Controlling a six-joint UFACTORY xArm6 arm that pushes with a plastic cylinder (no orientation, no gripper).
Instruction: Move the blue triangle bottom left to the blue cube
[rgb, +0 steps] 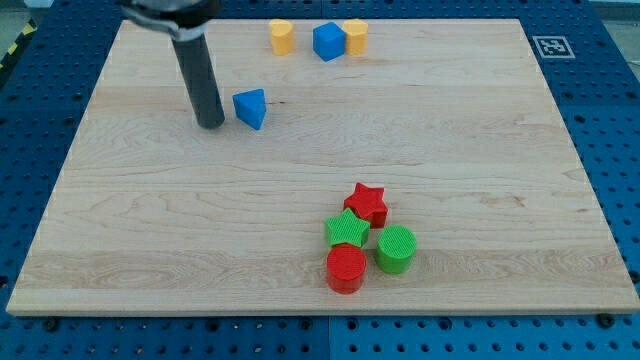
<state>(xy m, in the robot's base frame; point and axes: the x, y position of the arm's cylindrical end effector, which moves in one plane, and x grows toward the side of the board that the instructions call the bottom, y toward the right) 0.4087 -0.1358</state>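
The small blue plastic triangle (251, 108) is sitting on the wooden counter (460, 150), well down-left of the blue plastic cube (328, 41). My tip (211, 125), having no jaws, is moving just left of the triangle; the push looks barely begun.

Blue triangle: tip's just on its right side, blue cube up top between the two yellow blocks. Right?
Not quite. The camera view shows my tip just on the left side of the blue triangle, not the right. The rest holds: the blue cube sits at the view's top between the two yellow blocks.
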